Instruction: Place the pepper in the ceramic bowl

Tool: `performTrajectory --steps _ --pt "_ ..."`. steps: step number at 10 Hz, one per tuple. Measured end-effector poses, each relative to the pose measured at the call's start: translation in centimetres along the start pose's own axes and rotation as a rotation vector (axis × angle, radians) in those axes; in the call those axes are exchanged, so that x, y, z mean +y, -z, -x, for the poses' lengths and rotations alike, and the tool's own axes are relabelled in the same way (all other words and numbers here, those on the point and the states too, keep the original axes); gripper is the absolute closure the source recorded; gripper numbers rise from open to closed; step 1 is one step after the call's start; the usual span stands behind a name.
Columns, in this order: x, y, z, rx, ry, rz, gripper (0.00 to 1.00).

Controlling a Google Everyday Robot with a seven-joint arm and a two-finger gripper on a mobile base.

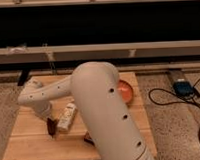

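My gripper (51, 126) hangs low over the left part of the wooden table (31, 142), just left of a white labelled bottle (66, 117) that lies tilted. The gripper's tip looks dark reddish-brown, and I cannot tell whether that is the pepper or the gripper itself. I cannot make out the pepper anywhere else. The ceramic bowl (126, 90), orange-red inside, sits at the table's right side. My large white arm (102, 109) covers most of it.
A small dark object (88, 140) lies on the table at the arm's edge; I cannot tell what it is. A blue device (183, 86) and black cables (169, 99) lie on the floor to the right. A dark shelf unit runs along the back.
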Motion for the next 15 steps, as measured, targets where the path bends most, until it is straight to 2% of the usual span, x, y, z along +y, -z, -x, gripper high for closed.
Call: performTrajectory --steps 2,3,5,7,9,10,12,13,15 --pt "-0.1 2.1 -0.1 0.008 0.001 -0.045 1.0" --pt "0.3 3.9 -0.5 0.016 -0.007 -0.077 1.0" --pt "1.6 6.4 -1.9 0.029 -0.033 -0.127 1.0" --pt "4.1 9.2 -4.6 0.053 -0.066 -0.18 1.0" --pt "6.6 10.7 -7.3 0.074 -0.098 -0.209 1.0" --pt "8.7 11.4 -9.3 0.086 -0.122 -0.218 1.0" --pt "12.0 12.2 -12.4 0.102 -0.163 -0.23 1.0" --pt "14.4 12.6 -14.5 0.112 -0.194 -0.233 1.0" --pt "17.0 12.7 -16.9 0.119 -0.231 -0.234 1.0"
